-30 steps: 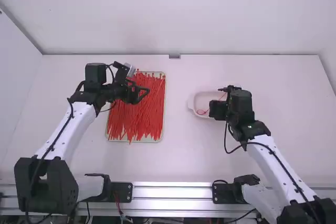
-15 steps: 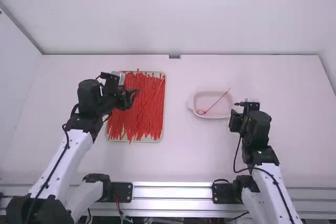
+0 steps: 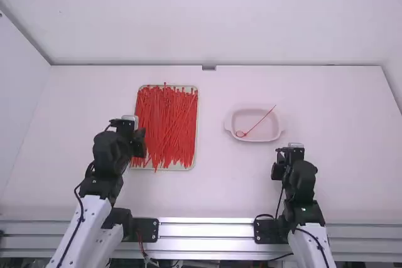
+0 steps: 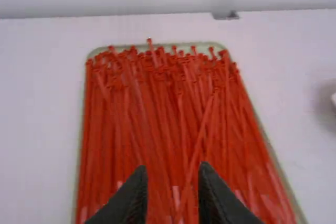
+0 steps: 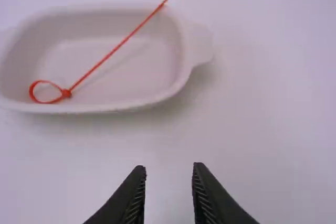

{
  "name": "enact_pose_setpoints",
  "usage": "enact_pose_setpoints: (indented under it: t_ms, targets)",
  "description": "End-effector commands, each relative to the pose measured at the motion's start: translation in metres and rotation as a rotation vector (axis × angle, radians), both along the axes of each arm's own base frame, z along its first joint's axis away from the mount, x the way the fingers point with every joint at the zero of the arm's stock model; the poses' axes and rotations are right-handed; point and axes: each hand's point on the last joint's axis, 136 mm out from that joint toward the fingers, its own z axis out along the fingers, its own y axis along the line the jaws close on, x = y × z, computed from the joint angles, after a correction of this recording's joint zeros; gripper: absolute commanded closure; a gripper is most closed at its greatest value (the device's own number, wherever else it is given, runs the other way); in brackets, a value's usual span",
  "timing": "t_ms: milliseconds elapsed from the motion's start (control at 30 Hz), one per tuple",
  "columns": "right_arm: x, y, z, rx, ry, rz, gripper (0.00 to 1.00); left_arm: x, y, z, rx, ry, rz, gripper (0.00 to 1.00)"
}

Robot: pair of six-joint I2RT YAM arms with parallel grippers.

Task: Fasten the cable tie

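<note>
Left gripper (image 4: 169, 199) part-open, empty, over tray (image 4: 97, 51) of red cable ties (image 4: 168, 108), right gripper (image 5: 167, 195) part-open, empty, near white dish (image 5: 197, 45) holding one looped tie (image 5: 110, 51).

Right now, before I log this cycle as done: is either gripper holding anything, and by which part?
Nothing is held. The left gripper and right gripper are open and empty; the looped cable tie lies in the dish.

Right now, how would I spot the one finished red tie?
Find the right half of the white table, where a white dish sits. In it lies one red cable tie. Unlike the straight ties heaped on the tray to its left, one end is closed into a small loop.
</note>
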Motion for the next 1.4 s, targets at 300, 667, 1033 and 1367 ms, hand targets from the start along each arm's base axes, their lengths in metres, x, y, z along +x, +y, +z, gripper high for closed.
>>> enact_pose_setpoints:
  t_ms: [300,667,1033,1367]
  targets:
    - [0.006,0.001,0.040,0.000,-0.191,0.003,0.98,-0.031,0.019,-0.050,0.051,-0.006,0.100,1.00]
    - [0.006,0.001,0.073,0.000,-0.334,0.003,1.00,-0.038,0.019,-0.054,0.046,-0.091,0.103,1.00]
    - [0.004,0.001,0.091,0.000,-0.415,0.003,1.00,-0.037,0.019,-0.022,0.039,-0.230,0.106,1.00]
    - [0.004,0.001,0.091,0.000,-0.415,0.003,1.00,-0.038,0.019,0.002,0.033,-0.338,0.108,1.00]
